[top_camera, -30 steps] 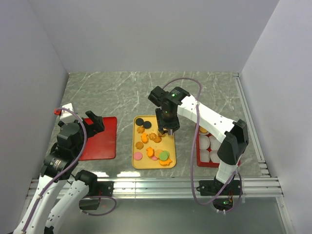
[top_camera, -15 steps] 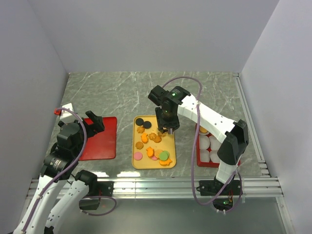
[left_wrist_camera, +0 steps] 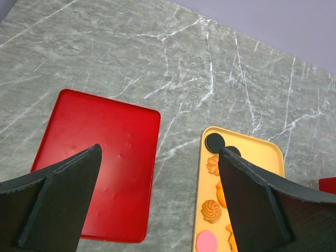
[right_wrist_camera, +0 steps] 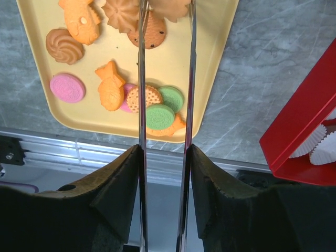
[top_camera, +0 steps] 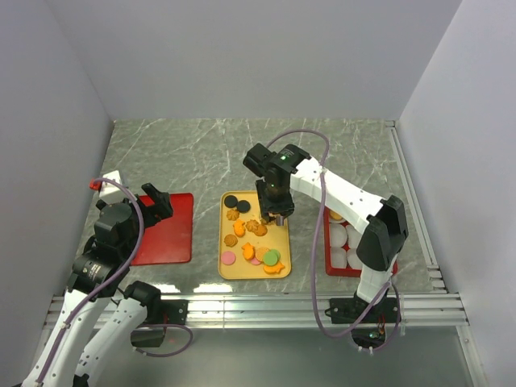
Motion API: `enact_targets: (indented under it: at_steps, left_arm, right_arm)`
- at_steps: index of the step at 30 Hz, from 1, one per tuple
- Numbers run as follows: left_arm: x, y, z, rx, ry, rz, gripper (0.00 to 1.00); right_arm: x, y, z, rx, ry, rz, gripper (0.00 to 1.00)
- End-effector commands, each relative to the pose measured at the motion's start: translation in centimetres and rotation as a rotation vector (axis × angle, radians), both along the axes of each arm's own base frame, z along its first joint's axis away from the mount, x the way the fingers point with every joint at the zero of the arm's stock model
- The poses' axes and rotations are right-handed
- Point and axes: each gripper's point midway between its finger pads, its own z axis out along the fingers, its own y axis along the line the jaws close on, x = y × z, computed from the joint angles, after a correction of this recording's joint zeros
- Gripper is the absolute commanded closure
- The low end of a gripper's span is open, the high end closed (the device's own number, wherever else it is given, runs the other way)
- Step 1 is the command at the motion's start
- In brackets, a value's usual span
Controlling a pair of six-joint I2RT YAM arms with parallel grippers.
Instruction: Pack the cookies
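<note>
The cookies (top_camera: 254, 242), orange, brown, pink, green and black, lie on a yellow tray (top_camera: 254, 200). My right gripper (top_camera: 276, 211) hangs over the tray's right side, shut on metal tongs (right_wrist_camera: 140, 79). In the right wrist view the gripper (right_wrist_camera: 164, 152) clamps the two blades, and their tips flank a pale brown cookie (right_wrist_camera: 168, 6) at the top edge. Whether that cookie is lifted does not show. My left gripper (top_camera: 157, 205) is open and empty above a flat red tray (top_camera: 165, 234). It also shows in the left wrist view (left_wrist_camera: 160, 152), with black and swirl cookies (left_wrist_camera: 211, 210) to its right.
A red box (top_camera: 329, 266) with white paper cups (top_camera: 345, 242) stands right of the yellow tray, its corner in the right wrist view (right_wrist_camera: 310, 121). The aluminium rail (top_camera: 258, 305) runs along the near table edge. Grey walls close in the left, back and right.
My right gripper with the tongs has shifted slightly left over the yellow tray. The left arm has not moved.
</note>
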Motion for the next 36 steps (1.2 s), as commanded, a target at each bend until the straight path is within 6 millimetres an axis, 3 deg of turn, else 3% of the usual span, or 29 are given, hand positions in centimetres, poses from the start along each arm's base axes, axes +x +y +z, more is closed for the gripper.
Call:
enact_targets:
  at_steps: [1,6,15,21,23,26,27,28,30,32,36]
  left_arm:
    - [0.2,-0.2,0.6,0.0,-0.027,-0.012,0.0]
    - [0.3,-0.2,0.5,0.001,-0.026,-0.017,0.01]
    - [0.4,-0.5,0.4,0.004,-0.022,-0.034,0.01]
    - [0.5,-0.9,0.4,0.004,-0.023,-0.054,0.01]
    - [0.6,-0.9,0.3,0.007,-0.018,-0.06,0.01]
    - [0.7,-1.3,0.1,0.009,-0.011,-0.079,0.01]
    - [0.8,-1.4,0.1,0.007,-0.011,-0.083,0.01]
    - [0.8,-1.6,0.1,0.008,-0.01,-0.094,0.01]
    - [0.9,-1.8,-0.1,0.009,-0.003,-0.101,0.01]
    - [1.0,-2.0,-0.1,0.009,-0.001,-0.113,0.01]
    - [1.2,-2.5,-0.5,0.012,0.016,-0.135,0.01]
  right_arm:
    - [0.1,0.4,-0.1,0.005,-0.015,0.006,0.52]
    - [0.5,0.4,0.3,-0.002,-0.034,0.001,0.53]
    - [3.6,-2.0,5.2,-0.005,-0.155,-0.079,0.53]
    - [5.7,-7.6,8.8,0.006,-0.233,-0.212,0.53]
    - [5.6,-10.6,9.7,0.008,-0.259,-0.277,0.53]
    - [4.6,-14.9,10.5,-0.005,-0.289,-0.365,0.53]
    - [3.9,-16.2,9.7,-0.027,-0.268,-0.382,0.53]
    - [3.1,-17.2,10.4,-0.011,-0.301,-0.403,0.53]
    - [1.9,-19.6,9.4,-0.038,-0.285,-0.459,0.53]
    - [0.4,-21.0,9.6,-0.026,-0.314,-0.495,0.53]
    - [-2.7,-23.0,7.0,-0.026,-0.271,-0.568,0.53]
